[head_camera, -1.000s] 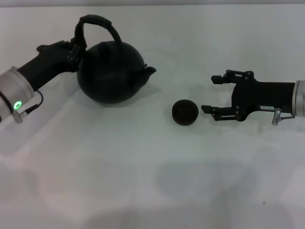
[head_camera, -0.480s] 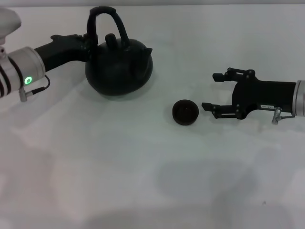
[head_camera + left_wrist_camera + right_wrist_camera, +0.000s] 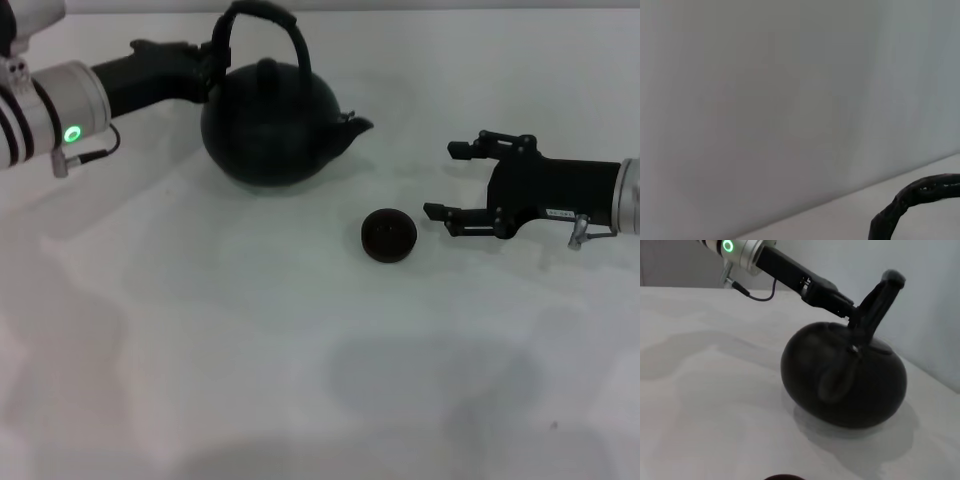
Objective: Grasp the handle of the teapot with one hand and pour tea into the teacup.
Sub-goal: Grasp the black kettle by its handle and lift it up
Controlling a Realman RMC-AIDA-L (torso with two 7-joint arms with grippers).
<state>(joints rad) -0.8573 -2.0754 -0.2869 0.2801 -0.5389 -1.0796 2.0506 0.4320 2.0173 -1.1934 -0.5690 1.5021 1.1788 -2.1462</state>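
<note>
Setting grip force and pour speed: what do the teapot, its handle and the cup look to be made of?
Teapot: matte black with a dull sheen and no glare, probably cast iron or dark ceramic; cannot tell which.
Handle: black arched band, rough and possibly wrapped; the left claw is at its base.
Cup: dark brown-black, matte, likely ceramic. The right claw is open beside it.

The left hand (image 3: pixel 212 62) is carrying the teapot (image 3: pixel 272 122) by its handle (image 3: pixel 258 30) farther right and back, and the spout's swinging round again toward the right hand (image 3: pixel 449 180).
</note>
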